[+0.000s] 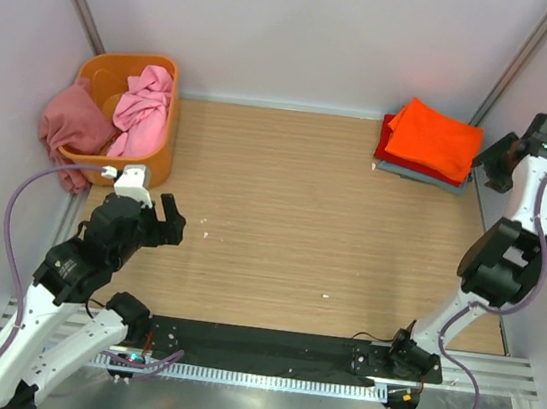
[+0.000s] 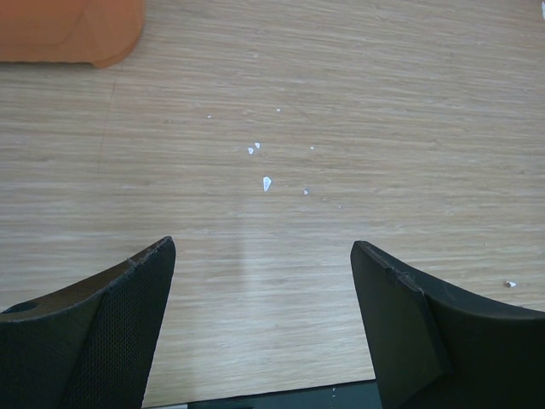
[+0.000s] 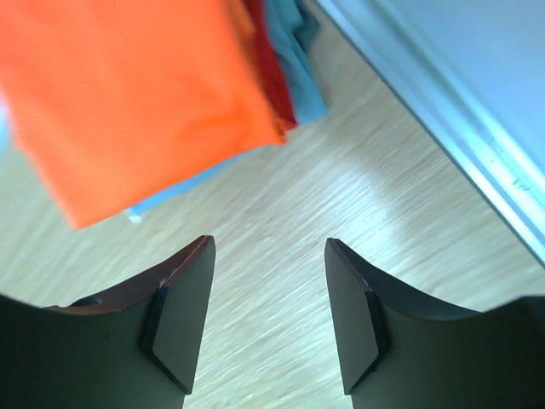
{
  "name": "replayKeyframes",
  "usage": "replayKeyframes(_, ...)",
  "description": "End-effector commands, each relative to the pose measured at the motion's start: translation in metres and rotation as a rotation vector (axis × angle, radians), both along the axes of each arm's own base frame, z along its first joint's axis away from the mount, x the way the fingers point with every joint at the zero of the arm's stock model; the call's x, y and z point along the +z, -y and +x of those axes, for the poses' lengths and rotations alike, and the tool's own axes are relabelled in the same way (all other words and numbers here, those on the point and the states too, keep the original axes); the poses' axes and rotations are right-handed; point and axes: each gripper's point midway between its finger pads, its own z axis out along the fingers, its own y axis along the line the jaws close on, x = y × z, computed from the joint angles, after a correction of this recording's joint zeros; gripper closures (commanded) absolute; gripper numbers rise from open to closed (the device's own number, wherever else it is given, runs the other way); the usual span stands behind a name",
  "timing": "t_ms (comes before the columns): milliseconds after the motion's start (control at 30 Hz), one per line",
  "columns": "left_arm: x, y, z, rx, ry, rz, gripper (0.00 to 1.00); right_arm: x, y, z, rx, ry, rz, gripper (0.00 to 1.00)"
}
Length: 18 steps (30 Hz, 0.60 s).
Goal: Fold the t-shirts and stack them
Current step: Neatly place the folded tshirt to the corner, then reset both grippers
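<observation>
Three folded t-shirts are stacked at the table's back right: a bright orange one [image 1: 434,137] on top, a red one [image 1: 386,151] under it and a grey-blue one [image 1: 428,177] at the bottom. My right gripper [image 1: 491,163] hovers just right of this stack. In the right wrist view it [image 3: 269,243] is open over bare wood, with the orange shirt [image 3: 128,94], red shirt [image 3: 268,68] and grey-blue shirt [image 3: 298,60] ahead of it. A light pink shirt [image 1: 144,97] and a dusty rose shirt [image 1: 74,123] lie crumpled in and over the tub. My left gripper [image 1: 172,223] [image 2: 262,247] is open over bare table.
The rigid orange tub [image 1: 148,163] stands at the back left, and its corner [image 2: 77,34] shows in the left wrist view. White walls close in the back and sides. A black mat [image 1: 264,350] runs along the near edge. Small white specks [image 2: 266,182] dot the wood.
</observation>
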Motion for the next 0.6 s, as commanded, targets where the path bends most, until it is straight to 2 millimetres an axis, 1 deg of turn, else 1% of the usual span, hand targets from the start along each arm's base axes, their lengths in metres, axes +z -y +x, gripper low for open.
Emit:
replayKeyframes(0,0.010,0.001,0.004,0.002,0.054,-0.019,0.15,0.099,-0.006,-0.027,-0.007,0.180,-0.122,0.39)
replayKeyframes(33,0.011,0.000,0.004,0.003,0.058,-0.021,0.15,0.103,-0.017,-0.029,0.031,0.206,-0.091,0.40)
replayKeyframes(67,0.011,0.001,0.003,0.000,0.059,-0.021,0.14,0.132,-0.028,-0.035,0.055,0.295,-0.108,0.39)
replayKeyframes(100,0.011,0.001,0.004,-0.001,0.059,-0.022,0.15,0.142,-0.039,-0.037,0.081,0.342,-0.090,0.39)
replayKeyframes(133,0.011,0.001,0.004,-0.003,0.059,-0.021,0.14,0.140,-0.062,-0.042,0.145,0.379,-0.035,0.39)
replayKeyframes(167,0.011,0.002,0.003,-0.005,0.058,-0.022,0.14,0.155,-0.081,-0.038,0.197,0.463,-0.033,0.36)
replayKeyframes(200,0.012,0.002,0.003,-0.008,0.060,-0.024,0.14,0.162,-0.099,-0.053,0.224,0.495,-0.036,0.36)
replayKeyframes(233,0.011,0.002,0.004,-0.008,0.058,-0.022,0.14,0.163,-0.111,-0.058,0.238,0.511,-0.045,0.35)
replayKeyframes(267,0.011,0.001,0.004,-0.004,0.057,-0.020,0.14,0.166,-0.136,-0.059,0.304,0.534,-0.060,0.33)
replayKeyframes(300,0.012,0.001,0.004,-0.004,0.059,-0.021,0.13,0.177,-0.148,-0.073,0.320,0.571,-0.086,0.33)
replayKeyframes(333,0.011,0.001,0.004,-0.002,0.057,-0.021,0.11,0.155,-0.155,-0.079,0.320,0.534,-0.078,0.32)
replayKeyframes(367,0.011,0.001,0.004,-0.002,0.056,-0.019,0.10,0.154,-0.164,-0.082,0.329,0.562,-0.083,0.32)
replayKeyframes(400,0.010,0.001,0.004,0.001,0.057,-0.019,0.09,0.148,-0.183,-0.086,0.361,0.573,-0.044,0.32)
replayKeyframes(433,0.010,0.001,0.004,-0.001,0.057,-0.019,0.07,0.126,-0.196,-0.098,0.384,0.560,-0.015,0.32)
replayKeyframes(467,0.010,0.001,0.005,0.001,0.055,-0.018,0.07,0.123,-0.208,-0.100,0.410,0.591,-0.001,0.27)
replayKeyframes(500,0.008,0.001,0.005,-0.001,0.049,-0.013,0.06,0.114,-0.232,-0.107,0.462,0.593,0.050,0.24)
replayKeyframes(533,0.008,0.001,0.005,-0.001,0.048,-0.009,0.05,0.100,-0.243,-0.115,0.487,0.605,0.074,0.16)
replayKeyframes(567,0.007,0.002,0.006,-0.004,0.045,-0.008,0.05,0.092,-0.254,-0.120,0.512,0.605,0.105,0.13)
